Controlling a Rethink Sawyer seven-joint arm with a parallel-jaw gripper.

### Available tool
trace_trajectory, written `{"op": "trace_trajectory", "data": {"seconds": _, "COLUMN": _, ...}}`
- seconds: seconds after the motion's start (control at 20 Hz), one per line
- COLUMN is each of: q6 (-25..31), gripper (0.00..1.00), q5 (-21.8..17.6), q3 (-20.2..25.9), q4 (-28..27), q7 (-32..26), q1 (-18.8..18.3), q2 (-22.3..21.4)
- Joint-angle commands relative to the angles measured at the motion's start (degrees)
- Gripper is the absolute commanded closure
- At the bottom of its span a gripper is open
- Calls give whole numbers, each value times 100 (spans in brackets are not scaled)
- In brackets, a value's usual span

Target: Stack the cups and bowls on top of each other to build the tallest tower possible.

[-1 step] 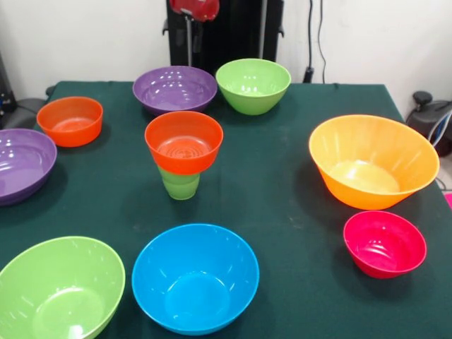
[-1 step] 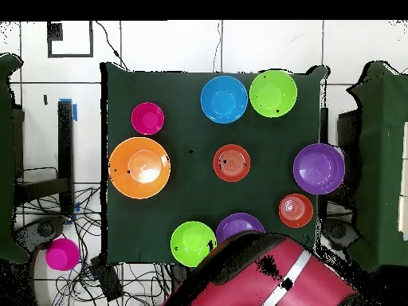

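**Tower two pieces high, eight bowls waiting**

Nearest the camera sat a lime bowl [image 1: 60, 289] and the blue bowl [image 1: 195, 277], side by side at the desk's [image 1: 282, 191] front edge. Just behind them to the right lay the small pink bowl [image 1: 385, 243], and beyond it the big orange bowl [image 1: 372, 161], standing level. At the left edge a purple bowl [image 1: 23, 164] ran partly out of the picture.

Mid-desk stood the tower [image 1: 183, 152]: the light-green cup [image 1: 180, 183], with a small orange-red bowl [image 1: 183, 141] seated on it, rim up. It stood well apart from everything else.

Further back were the other small orange-red bowl [image 1: 70, 121], then the second purple bowl [image 1: 174, 89] and second lime bowl [image 1: 253, 85], nearly touching each other.

My arm [image 1: 195, 8] showed only at the far edge, drawn back; I could not tell how my pincer stood.

I judged these bowls light, stiff and glossy, so slippery. A thin rim was the place to pinch, one pad inside and one outside. The narrow cup base looked tippy, so anything added wanted setting down gently and centred.
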Motion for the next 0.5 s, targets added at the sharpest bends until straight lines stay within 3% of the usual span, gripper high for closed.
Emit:
{"op": "trace_trajectory", "data": {"seconds": 0.05, "q6": 813, "gripper": 0, "q5": 292, "q3": 413, "q4": 109, "q7": 477, "q1": 521, "q2": -73}}
{"op": "trace_trajectory", "data": {"seconds": 0.2, "q6": 1653, "gripper": 0, "q5": 396, "q3": 827, "q4": 499, "q7": 406, "q1": 640, "q2": -1122}}
{"op": "trace_trajectory", "data": {"seconds": 0.5, "q6": 3077, "gripper": 0, "q5": 692, "q3": 1415, "q4": 883, "q7": 385, "q1": 638, "q2": -2596}}
